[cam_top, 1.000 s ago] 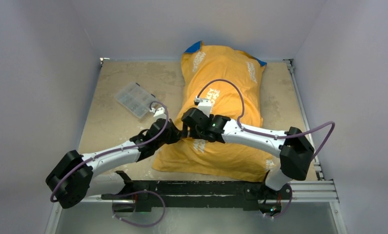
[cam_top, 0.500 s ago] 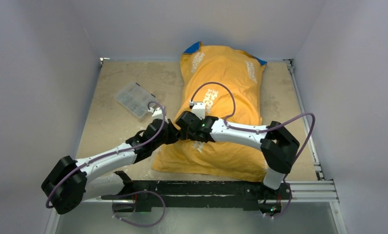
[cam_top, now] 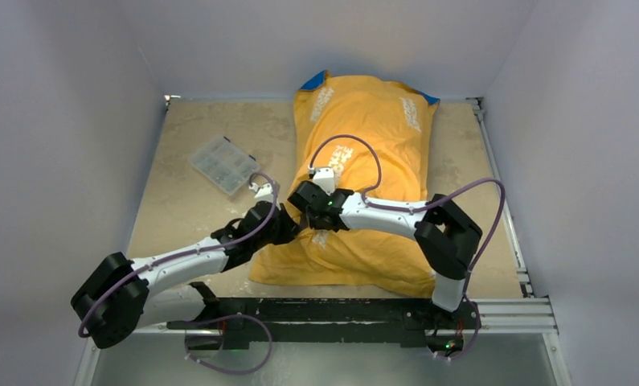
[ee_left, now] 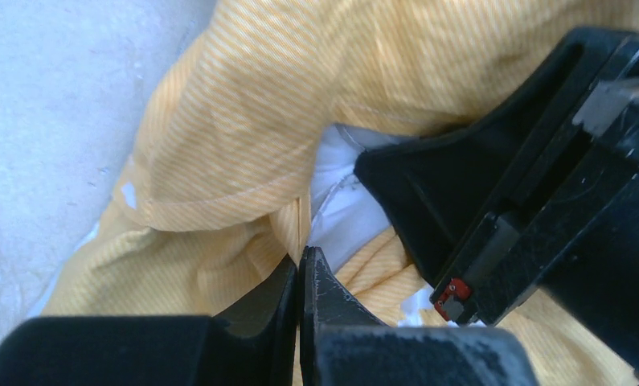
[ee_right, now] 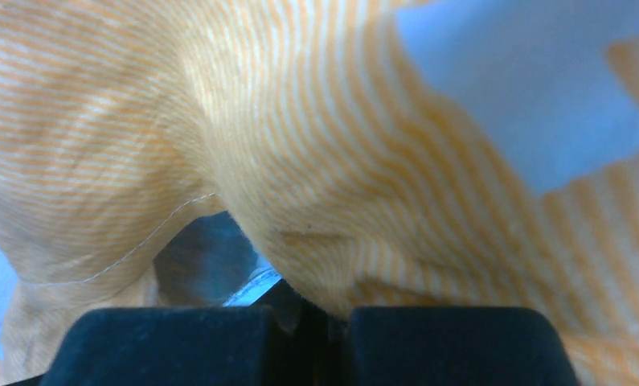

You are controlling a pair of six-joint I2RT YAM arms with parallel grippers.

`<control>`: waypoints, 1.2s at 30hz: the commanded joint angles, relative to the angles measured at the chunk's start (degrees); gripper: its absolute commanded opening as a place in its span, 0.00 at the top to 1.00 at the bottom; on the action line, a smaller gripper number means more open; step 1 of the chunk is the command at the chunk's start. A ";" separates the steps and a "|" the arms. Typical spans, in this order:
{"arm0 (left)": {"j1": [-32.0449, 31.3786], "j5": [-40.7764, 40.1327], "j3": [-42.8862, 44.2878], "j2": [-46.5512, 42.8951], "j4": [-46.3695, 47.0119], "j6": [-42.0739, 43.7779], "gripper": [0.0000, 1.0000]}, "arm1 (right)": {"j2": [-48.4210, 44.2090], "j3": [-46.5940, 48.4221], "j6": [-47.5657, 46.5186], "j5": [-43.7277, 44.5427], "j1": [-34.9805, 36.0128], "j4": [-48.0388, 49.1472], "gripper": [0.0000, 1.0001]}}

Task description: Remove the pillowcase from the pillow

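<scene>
The orange-yellow pillowcase with white lettering lies lengthwise down the middle of the table and covers the pillow. A strip of white pillow shows through a gap in the striped fabric. My left gripper sits at the pillowcase's left side, near the front. Its jaws are shut on a hemmed fold of the fabric. My right gripper is right beside it, and one of its fingers reaches into the gap. In the right wrist view the right gripper is shut on a bulge of pillowcase.
A clear plastic compartment box lies on the tan table to the left of the pillowcase. White walls close in the left, far and right sides. A metal rail runs along the right edge, and a black frame along the front.
My right gripper has closed from open onto the pillowcase fabric. The right arm's elbow has swung left and folded in. The right gripper has moved down, and the left gripper has stayed shut.
</scene>
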 commanded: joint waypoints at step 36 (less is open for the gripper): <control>-16.99 -17.16 -0.75 6.87 0.47 -2.74 1.00 | -39.10 -3.52 -12.77 -24.57 -19.25 36.22 1.00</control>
